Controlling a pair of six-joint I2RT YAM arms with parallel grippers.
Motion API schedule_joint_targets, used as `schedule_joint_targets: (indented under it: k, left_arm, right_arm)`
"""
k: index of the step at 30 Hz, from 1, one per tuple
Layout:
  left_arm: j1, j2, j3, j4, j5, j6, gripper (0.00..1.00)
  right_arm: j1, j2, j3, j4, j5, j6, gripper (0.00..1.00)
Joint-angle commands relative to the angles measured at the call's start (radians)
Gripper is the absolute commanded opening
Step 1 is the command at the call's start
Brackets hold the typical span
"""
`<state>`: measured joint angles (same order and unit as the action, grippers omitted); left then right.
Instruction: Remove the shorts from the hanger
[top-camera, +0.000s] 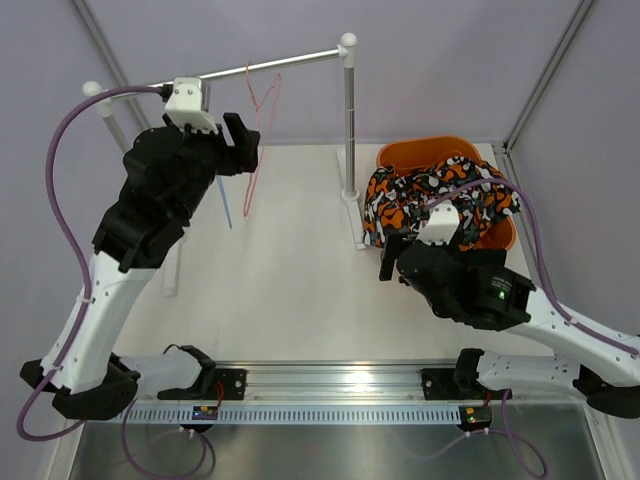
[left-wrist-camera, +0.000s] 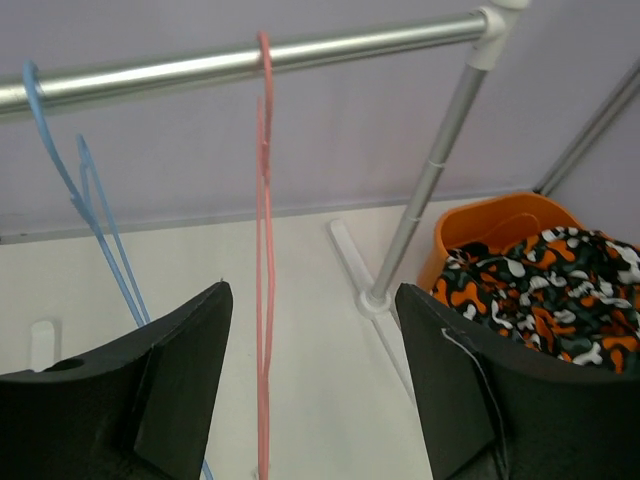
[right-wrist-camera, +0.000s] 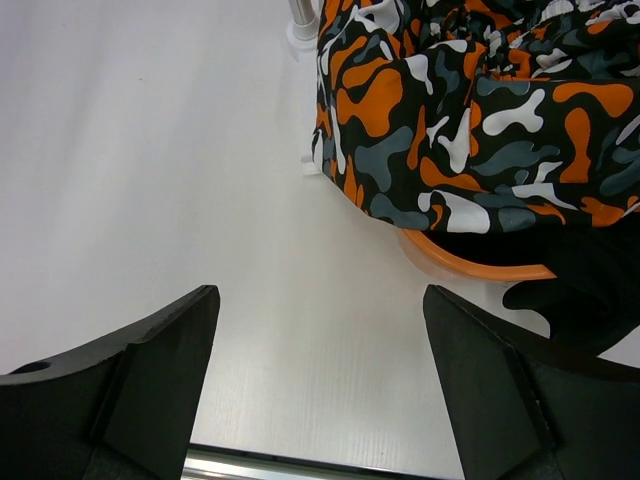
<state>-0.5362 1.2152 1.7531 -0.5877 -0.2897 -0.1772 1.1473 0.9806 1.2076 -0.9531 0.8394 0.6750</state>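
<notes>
The camouflage shorts lie piled in and over the orange basket at the right; they also show in the right wrist view and the left wrist view. A dark cloth, maybe the black shorts, shows under them. A bare red hanger and a bare blue hanger hang on the metal rail. My left gripper is open and empty, close in front of the red hanger. My right gripper is open and empty above the table, left of the basket.
The rail's upright post stands on a white foot next to the basket. A second post stands at the far left behind my left arm. A metal track runs along the near edge.
</notes>
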Motion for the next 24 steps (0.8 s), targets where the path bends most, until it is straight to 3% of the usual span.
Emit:
schedule_joint_targets:
  k: [1,5,11,14,18,24]
  left_arm:
    - [-0.088,-0.071,-0.046,-0.009,-0.077,0.011,0.73]
    - [-0.275,-0.135,-0.144,-0.044,-0.164,0.013,0.73]
    - [-0.557,-0.192,-0.339,-0.078,-0.327,-0.005,0.74]
    - [-0.658,-0.217,-0.420,-0.072,-0.322,-0.027,0.75]
    - [-0.734,-0.224,-0.480,-0.083,-0.342,-0.019,0.75]
    - [-0.751,-0.293,-0.573,-0.067,-0.344,-0.013,0.77]
  right_arm:
    - [0.005,-0.049,-0.014,0.082,-0.032,-0.021,0.93]
    - [0.003,-0.094,-0.037,0.123,-0.068,-0.032,1.00]
    - [0.005,-0.184,-0.094,0.181,-0.085,-0.038,0.99]
    - [0.003,-0.214,-0.114,0.195,-0.085,-0.048,1.00]
    - [0.003,-0.218,-0.112,0.157,-0.060,-0.032,0.99]
    - [0.003,-0.256,-0.138,0.131,-0.040,0.015,0.99]
